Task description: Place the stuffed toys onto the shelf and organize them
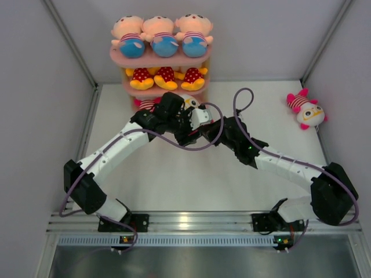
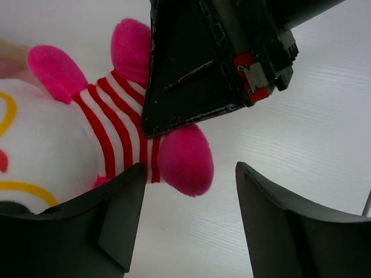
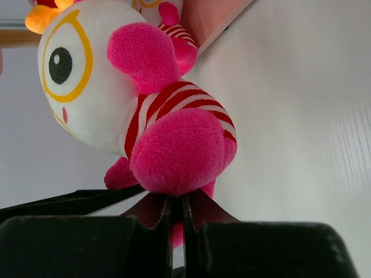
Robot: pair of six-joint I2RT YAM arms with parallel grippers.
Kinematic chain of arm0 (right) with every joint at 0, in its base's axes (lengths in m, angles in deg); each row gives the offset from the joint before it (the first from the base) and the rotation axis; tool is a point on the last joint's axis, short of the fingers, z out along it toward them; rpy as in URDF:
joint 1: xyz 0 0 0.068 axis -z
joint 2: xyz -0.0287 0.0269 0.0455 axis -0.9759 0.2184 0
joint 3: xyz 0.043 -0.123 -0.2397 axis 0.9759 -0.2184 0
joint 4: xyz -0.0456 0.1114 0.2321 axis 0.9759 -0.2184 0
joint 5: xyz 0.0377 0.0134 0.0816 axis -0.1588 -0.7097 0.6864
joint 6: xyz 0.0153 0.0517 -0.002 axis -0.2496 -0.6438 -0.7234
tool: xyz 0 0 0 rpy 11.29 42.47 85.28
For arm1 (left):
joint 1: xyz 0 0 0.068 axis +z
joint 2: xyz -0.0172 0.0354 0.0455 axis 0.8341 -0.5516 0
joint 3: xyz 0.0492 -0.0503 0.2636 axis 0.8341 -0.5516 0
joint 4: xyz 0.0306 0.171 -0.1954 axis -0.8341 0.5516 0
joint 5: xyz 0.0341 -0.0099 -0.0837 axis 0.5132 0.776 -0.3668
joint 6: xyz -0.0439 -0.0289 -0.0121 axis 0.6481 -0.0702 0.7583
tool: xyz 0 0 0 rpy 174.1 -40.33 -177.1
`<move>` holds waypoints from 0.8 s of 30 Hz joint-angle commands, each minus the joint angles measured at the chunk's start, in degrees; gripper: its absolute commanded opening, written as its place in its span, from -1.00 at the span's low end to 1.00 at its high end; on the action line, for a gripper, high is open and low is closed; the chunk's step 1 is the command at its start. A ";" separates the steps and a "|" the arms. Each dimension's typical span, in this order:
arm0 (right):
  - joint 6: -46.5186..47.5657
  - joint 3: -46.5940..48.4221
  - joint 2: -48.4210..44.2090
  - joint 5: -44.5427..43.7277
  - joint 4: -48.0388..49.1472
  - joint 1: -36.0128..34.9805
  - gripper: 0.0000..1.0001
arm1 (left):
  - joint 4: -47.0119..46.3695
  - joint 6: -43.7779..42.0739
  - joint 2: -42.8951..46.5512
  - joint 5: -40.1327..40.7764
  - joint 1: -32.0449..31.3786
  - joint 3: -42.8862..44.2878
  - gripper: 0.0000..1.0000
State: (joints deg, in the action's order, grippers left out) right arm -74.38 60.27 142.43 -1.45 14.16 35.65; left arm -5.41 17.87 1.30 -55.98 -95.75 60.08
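Pinching the striped toy (image 3: 116,92) by one foot are right fingers (image 3: 152,209) (closed).

A robotics laboratory test cell is shown. A white tabletop (image 1: 174,185) is walled on three sides by plain pale grey panels (image 1: 35,87), and an aluminium rail (image 1: 191,221) is fixed along its near edge. A white-and-black jointed left arm (image 1: 116,147) and right arm (image 1: 284,165) are bolted there, trailed by purple cables (image 1: 188,149). A pink three-tier shelf with oval boards (image 1: 119,57) is lined with matching small plush toys (image 1: 165,35), and a white-faced pink-striped plush toy (image 3: 174,116) is pinched in the right arm's black two-finger gripper (image 3: 177,202).
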 commanded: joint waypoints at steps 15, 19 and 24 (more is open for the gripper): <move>-1.07 1.35 -4.96 3.93 5.45 -1.42 -1.00 | -2.30 -1.62 -5.56 2.73 -1.12 7.31 -0.90; 2.69 0.81 -7.24 1.91 5.02 -1.07 -0.85 | -2.29 -4.86 -3.99 3.70 -1.12 3.63 -1.00; 19.78 4.06 -11.46 2.08 -5.41 2.18 0.30 | -2.21 -16.54 0.15 9.40 -0.51 -2.70 -1.00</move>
State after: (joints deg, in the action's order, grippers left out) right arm -66.75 60.09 136.26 -0.57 10.54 36.33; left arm -7.14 9.92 -1.48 -50.85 -96.66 61.06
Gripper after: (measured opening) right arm 0.586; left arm 0.067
